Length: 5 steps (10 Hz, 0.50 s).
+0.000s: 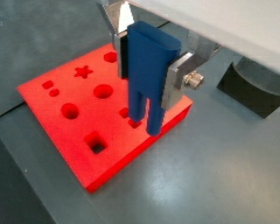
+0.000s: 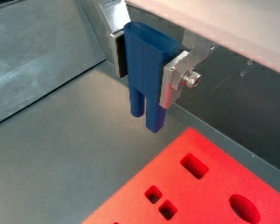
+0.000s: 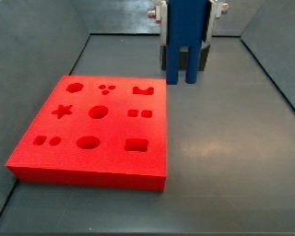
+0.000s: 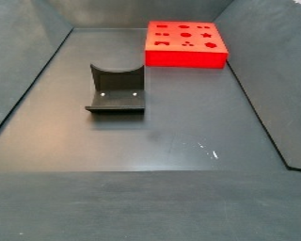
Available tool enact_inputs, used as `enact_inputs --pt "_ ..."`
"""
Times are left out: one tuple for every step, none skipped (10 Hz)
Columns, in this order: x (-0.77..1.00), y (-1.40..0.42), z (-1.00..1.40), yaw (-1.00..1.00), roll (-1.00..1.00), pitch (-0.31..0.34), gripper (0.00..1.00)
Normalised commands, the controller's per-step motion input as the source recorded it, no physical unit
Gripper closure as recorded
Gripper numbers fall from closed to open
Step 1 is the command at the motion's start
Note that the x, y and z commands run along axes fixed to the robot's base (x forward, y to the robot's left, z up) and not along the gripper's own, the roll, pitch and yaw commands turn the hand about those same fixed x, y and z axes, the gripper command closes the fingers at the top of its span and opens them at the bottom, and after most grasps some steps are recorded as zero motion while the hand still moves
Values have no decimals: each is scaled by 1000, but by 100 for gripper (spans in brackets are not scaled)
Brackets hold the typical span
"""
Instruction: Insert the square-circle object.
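My gripper (image 1: pixel 152 66) is shut on a blue piece (image 1: pixel 143 79) with a flat body and two prongs pointing down. The piece hangs upright between the silver fingers (image 1: pixel 184 74). A red block (image 1: pixel 73 92) with several shaped holes lies on the grey floor. In a wrist view the prongs hang over the block's edge, near a small hole (image 1: pixel 136 123). In a side view the gripper (image 3: pixel 183 57) holds the piece (image 3: pixel 181 41) in the air by the block's (image 3: pixel 113 129) far right corner, its prong tips clear of the surface. The gripper (image 2: pixel 147 68), the piece (image 2: pixel 145 83) and the block (image 2: pixel 213 188) show in both wrist views.
The dark L-shaped fixture (image 4: pixel 116 89) stands on the floor apart from the red block (image 4: pixel 186 58); it also shows in a wrist view (image 1: pixel 257 87). Grey walls (image 3: pixel 267 69) enclose the floor on each side.
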Motion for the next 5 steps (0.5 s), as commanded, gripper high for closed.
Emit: enact_inputs --pt "-651 0 0 -17 70 -81 100" --pt "-1000 0 34 -46 187 -166 100" --pt "-1000 -26 3 0 199 -197 100" --pt "-1000 -31 0 0 209 -221 100" --pt "-1000 -51 0 0 197 -250 100"
